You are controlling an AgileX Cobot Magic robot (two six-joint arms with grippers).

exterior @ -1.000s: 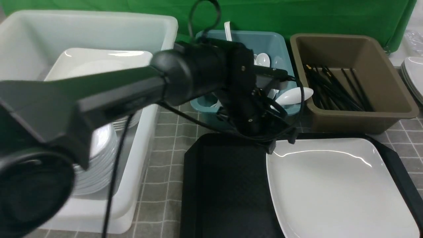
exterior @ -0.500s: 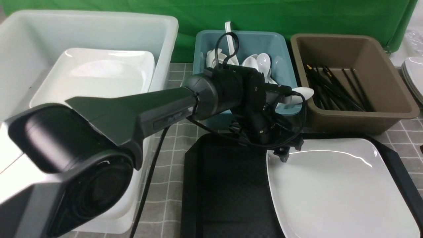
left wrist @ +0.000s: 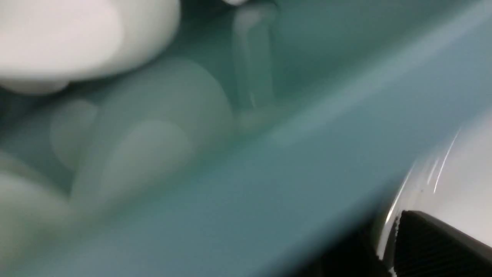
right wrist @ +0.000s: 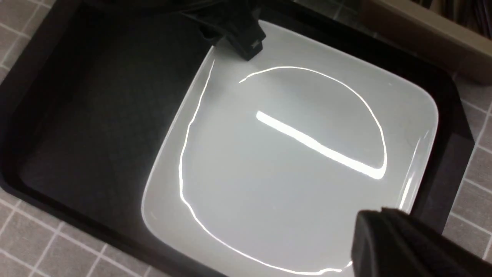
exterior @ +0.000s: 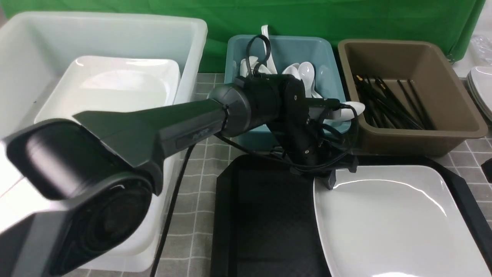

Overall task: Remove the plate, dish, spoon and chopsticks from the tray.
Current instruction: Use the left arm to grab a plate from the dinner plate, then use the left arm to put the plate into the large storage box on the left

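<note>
The large white plate (exterior: 392, 223) lies on the right half of the black tray (exterior: 265, 223). My left gripper (exterior: 332, 181) is at the plate's far left corner, its jaws closing on the rim. In the left wrist view one ribbed pad (left wrist: 434, 246) lies on the plate (left wrist: 461, 173), with the thin rim between the jaws. My right gripper (right wrist: 384, 227) is shut and empty, hovering over the plate's (right wrist: 292, 161) near right corner. White spoons (exterior: 303, 71) are in the teal tub, and one spoon (exterior: 351, 109) rests on its rim. Black chopsticks (exterior: 388, 102) lie in the brown tub.
A big white tub (exterior: 107, 46) at the left holds stacked white dishes (exterior: 115, 84). The teal tub (exterior: 326, 50) and brown tub (exterior: 453, 96) stand just behind the tray. More white plates (exterior: 482, 84) are stacked at the far right edge. The left arm reaches across the tray's left half.
My left gripper has come down onto the plate's far left corner and is closing on its rim. The plate has shifted slightly toward me on the tray.
</note>
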